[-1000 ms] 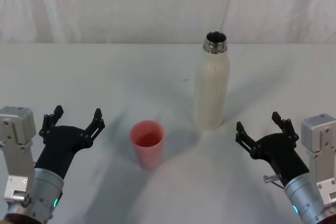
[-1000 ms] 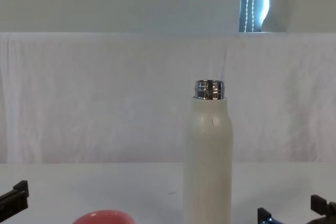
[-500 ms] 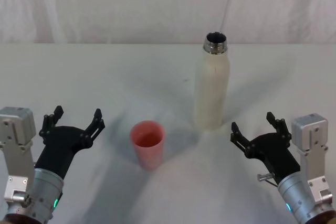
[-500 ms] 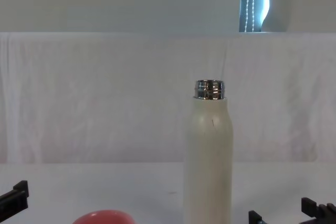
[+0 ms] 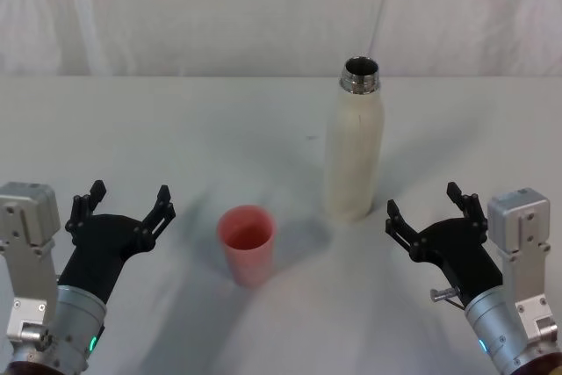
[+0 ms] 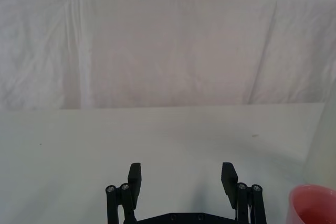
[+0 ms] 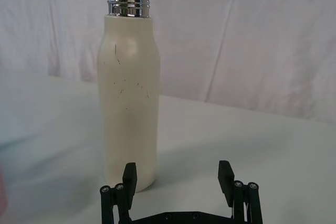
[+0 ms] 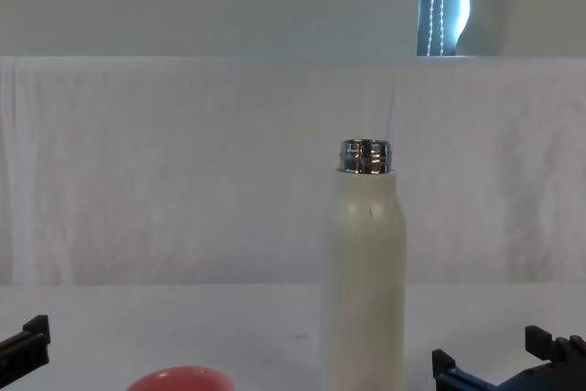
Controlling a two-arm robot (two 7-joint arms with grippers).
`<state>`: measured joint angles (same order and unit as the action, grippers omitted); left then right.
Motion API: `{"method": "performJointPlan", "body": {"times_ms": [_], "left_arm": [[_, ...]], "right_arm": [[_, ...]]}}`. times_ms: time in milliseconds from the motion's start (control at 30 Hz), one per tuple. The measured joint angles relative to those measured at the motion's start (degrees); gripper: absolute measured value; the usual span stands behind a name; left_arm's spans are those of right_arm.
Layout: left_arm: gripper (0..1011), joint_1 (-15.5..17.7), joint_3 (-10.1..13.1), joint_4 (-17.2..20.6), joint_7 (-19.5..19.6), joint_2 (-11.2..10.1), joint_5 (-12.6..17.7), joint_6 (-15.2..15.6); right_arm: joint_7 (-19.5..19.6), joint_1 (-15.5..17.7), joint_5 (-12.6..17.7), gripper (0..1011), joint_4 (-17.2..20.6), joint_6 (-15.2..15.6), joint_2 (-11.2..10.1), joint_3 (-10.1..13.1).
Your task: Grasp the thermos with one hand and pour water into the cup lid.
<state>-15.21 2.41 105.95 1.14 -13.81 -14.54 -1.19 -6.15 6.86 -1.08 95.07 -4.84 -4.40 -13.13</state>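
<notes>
The cream-white thermos (image 5: pixel 354 147) stands upright and uncapped right of centre on the table, its chrome neck (image 7: pixel 128 3) open; it rises in the chest view as thermos (image 8: pixel 364 272). The salmon-red cup lid (image 5: pixel 247 241) sits mouth up, nearer me and to the thermos's left; its rim shows as cup lid (image 8: pixel 179 379) and cup lid (image 6: pixel 314 205). My right gripper (image 5: pixel 425 208) is open, a short way right of the thermos base and nearer me, apart from it; it also appears as right gripper (image 7: pixel 178 176). My left gripper (image 5: pixel 126 201) hangs open left of the cup lid, holding nothing.
A white cloth hangs as a backdrop (image 8: pixel 183 153) behind the bare white table. Free room lies between the cup lid and each gripper.
My right gripper has moved leftward and forward toward the thermos, still open. The left arm, thermos and cup lid have not moved.
</notes>
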Motion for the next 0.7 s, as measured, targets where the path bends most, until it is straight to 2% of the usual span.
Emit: {"method": "performJointPlan", "body": {"times_ms": [700], "left_arm": [[1001, 0.0, 0.0, 0.0, 0.0, 0.0, 0.0, 0.0]], "right_arm": [[0.3, 0.0, -0.3, 1001, 0.0, -0.2, 0.1, -0.1]]}}
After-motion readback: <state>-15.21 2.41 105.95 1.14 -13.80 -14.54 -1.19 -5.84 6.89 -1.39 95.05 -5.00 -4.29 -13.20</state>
